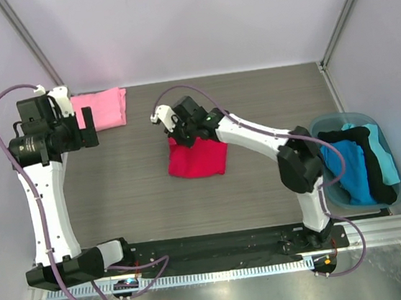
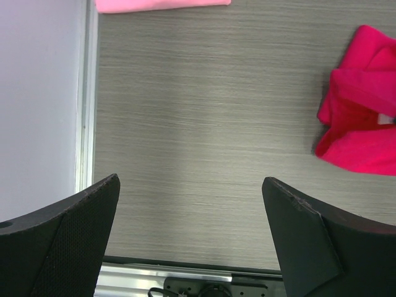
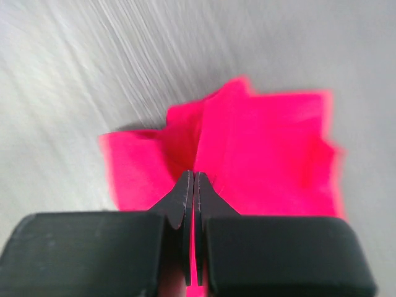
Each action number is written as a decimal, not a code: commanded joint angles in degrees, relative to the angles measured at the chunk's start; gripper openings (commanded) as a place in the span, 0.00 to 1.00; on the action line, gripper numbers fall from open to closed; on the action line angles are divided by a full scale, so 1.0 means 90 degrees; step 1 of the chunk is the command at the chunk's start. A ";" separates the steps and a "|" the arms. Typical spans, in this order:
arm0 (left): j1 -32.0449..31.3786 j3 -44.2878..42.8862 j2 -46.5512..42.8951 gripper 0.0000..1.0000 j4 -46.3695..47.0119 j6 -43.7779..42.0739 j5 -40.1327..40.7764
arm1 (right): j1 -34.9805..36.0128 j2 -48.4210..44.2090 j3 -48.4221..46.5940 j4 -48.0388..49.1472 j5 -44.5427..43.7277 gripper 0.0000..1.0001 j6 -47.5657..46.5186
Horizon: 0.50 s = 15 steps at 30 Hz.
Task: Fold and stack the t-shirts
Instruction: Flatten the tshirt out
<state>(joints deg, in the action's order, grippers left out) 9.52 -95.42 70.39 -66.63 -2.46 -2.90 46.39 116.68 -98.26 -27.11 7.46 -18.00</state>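
Note:
The crimson-red t-shirt (image 1: 200, 159) lies bunched in the middle of the table. It also shows at the right edge of the left wrist view (image 2: 362, 124) and fills the right wrist view (image 3: 266, 154). My right gripper (image 1: 177, 134) is shut on a fold at its far left corner (image 3: 194, 179). The light pink t-shirt (image 1: 101, 108) lies folded at the far left, and its edge shows in the left wrist view (image 2: 161, 5). My left gripper (image 2: 192, 213) is open and empty, held above the table beside the pink shirt (image 1: 88, 128).
A blue basket (image 1: 397, 171) with black and blue garments stands at the right edge of the table. Walls close off the back and both sides. A metal rail (image 1: 221, 263) runs along the near edge.

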 commanded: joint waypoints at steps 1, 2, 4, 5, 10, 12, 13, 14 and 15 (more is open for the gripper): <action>0.0036 0.0045 0.0021 0.97 0.0381 -0.0098 -0.0166 | 0.0275 -0.1430 -0.0313 -0.0073 -0.0350 0.01 -0.0596; 0.0046 0.0074 0.0030 0.97 0.0498 -0.0059 -0.0176 | 0.0314 -0.1751 -0.0323 -0.0112 -0.0419 0.01 -0.0685; 0.0056 0.0113 0.0098 0.96 0.0548 -0.0049 -0.0293 | 0.0431 -0.1997 -0.0391 -0.0171 -0.0623 0.01 -0.1064; 0.0046 0.0133 0.0128 0.96 0.0596 -0.0020 -0.0361 | 0.0480 -0.2201 -0.0497 -0.0190 -0.0692 0.01 -0.1240; 0.0046 0.0221 0.0255 0.95 0.0772 0.0029 -0.0479 | 0.0655 -0.2428 -0.1356 -0.0191 -0.1090 0.01 -0.2275; 0.0046 0.0221 0.0294 0.94 0.0880 0.0068 -0.0557 | 0.0724 -0.2350 -0.2029 -0.0171 -0.1161 0.01 -0.2890; 0.0046 0.0221 0.0304 0.93 0.0919 0.0078 -0.0567 | 0.0734 -0.2311 -0.2254 -0.0123 -0.1229 0.01 -0.3067; 0.0046 0.0202 0.0362 0.93 0.0938 0.0097 -0.0586 | 0.0753 -0.2282 -0.2672 -0.0093 -0.1326 0.01 -0.3213; 0.0046 0.0163 0.0391 0.92 0.0929 0.0088 -0.0664 | 0.0744 -0.2252 -0.2870 -0.0083 -0.1434 0.01 -0.3524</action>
<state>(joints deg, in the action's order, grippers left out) 9.52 -93.49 73.56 -61.84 -1.96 -6.39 52.77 97.06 -117.69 -31.09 -1.50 -40.95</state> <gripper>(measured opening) 0.927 0.026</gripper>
